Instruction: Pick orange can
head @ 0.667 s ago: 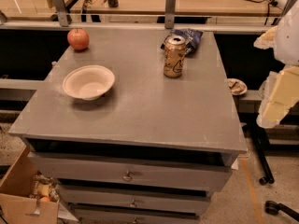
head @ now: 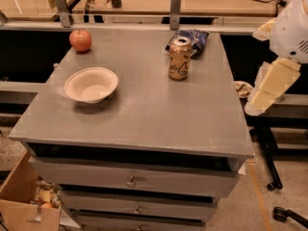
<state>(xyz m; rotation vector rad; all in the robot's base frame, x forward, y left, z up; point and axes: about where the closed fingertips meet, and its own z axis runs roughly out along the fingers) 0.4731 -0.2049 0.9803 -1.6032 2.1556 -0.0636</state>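
Observation:
The orange can [head: 179, 57] stands upright on the grey cabinet top [head: 144, 114], towards the back right. It is golden-orange with dark curly script and a silver top. My gripper [head: 269, 88] shows as a cream-coloured piece under a white rounded arm part [head: 291, 28] at the right edge of the camera view. It hangs beyond the cabinet's right side, well to the right of the can and apart from it, with nothing in it.
A dark blue snack bag [head: 191, 36] lies just behind the can. A red apple [head: 80, 40] sits at the back left and a white bowl [head: 91, 84] at the left. A cardboard box [head: 26, 201] stands on the floor at the lower left. Drawers [head: 132, 181] face front.
The arm and gripper have moved a little to the left, closer to the cabinet's right edge. The can, bag, apple and bowl have not moved.

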